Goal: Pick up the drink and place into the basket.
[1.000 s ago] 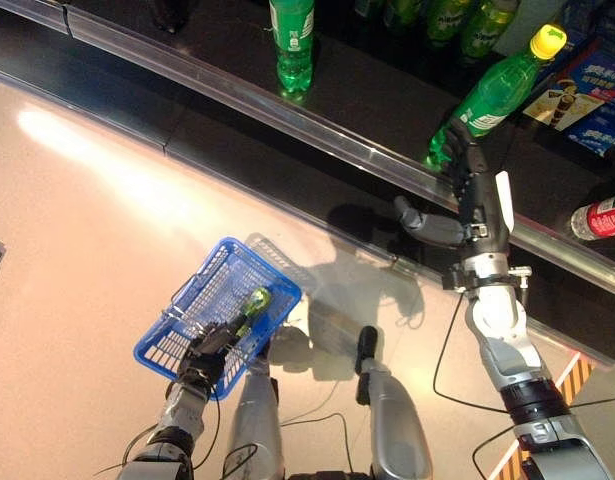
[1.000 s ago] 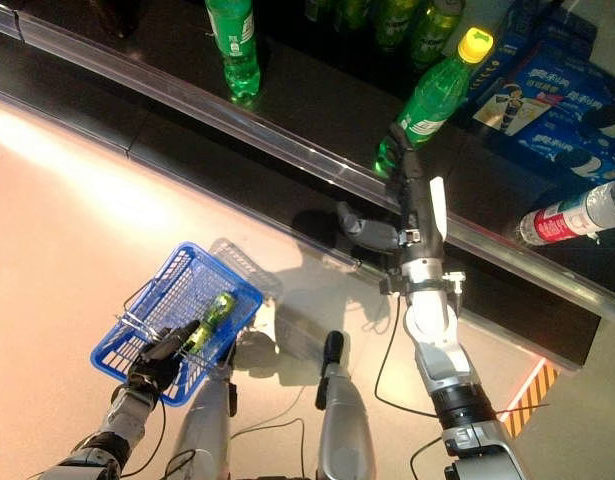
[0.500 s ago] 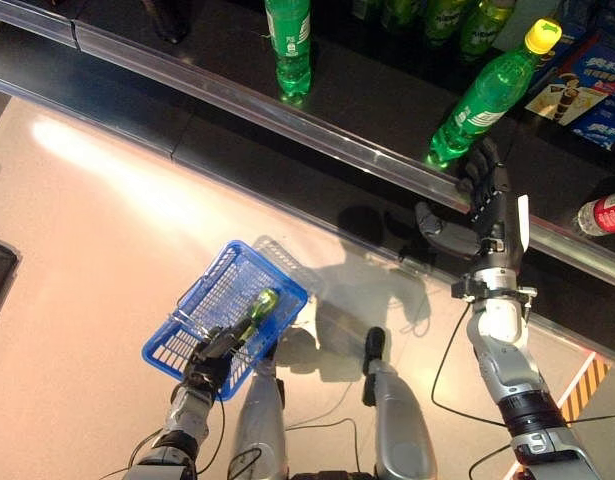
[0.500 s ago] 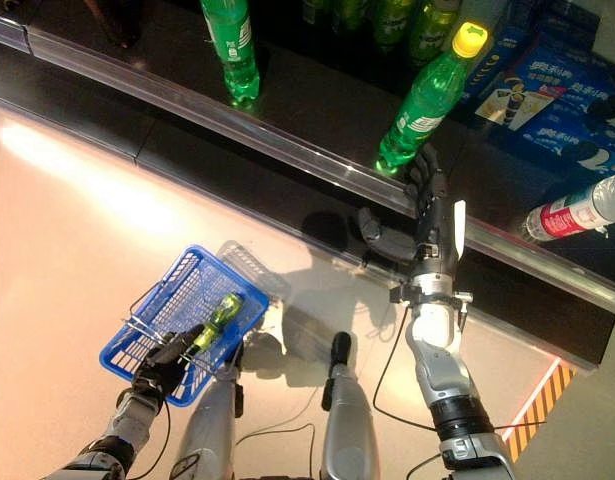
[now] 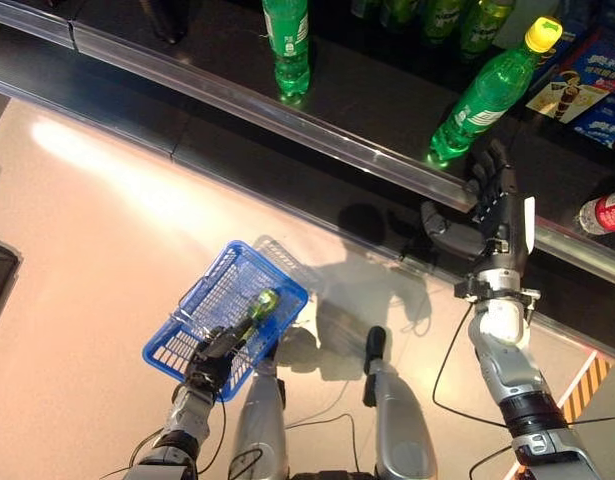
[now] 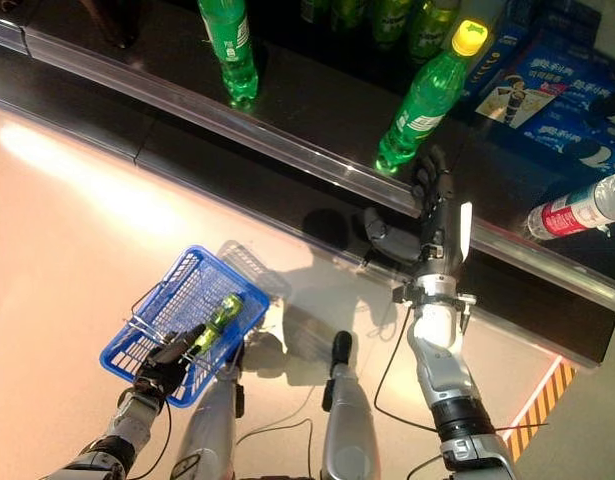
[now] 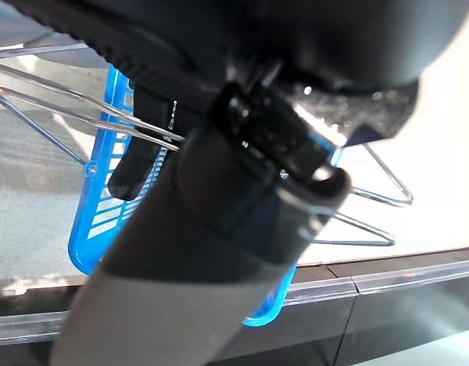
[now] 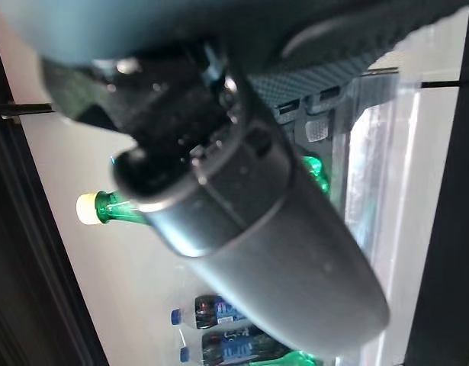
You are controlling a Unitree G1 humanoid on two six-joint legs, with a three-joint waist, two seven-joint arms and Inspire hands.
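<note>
Right hand (image 6: 434,215) is raised at the shelf (image 6: 287,150) edge, fingers straight and spread, thumb out to the side, holding nothing. Fingertips sit just beside the base of the nearest bottle (image 6: 424,98), apparently not around it. Bottle is green translucent plastic, yellow cap, label band mid-body, standing upright on the shelf. Judgement: reach step. To grasp well, wrap the body low, above the base and below the label, thumb opposite fingers; smooth curved plastic may slip or tip if only nudged. Clear rail along the shelf front must be cleared on lift.

Left hand (image 5: 212,357) is curled round the wire handle of the basket (image 5: 183,344), blue plastic lattice. One green bottle lies inside it already.
</note>
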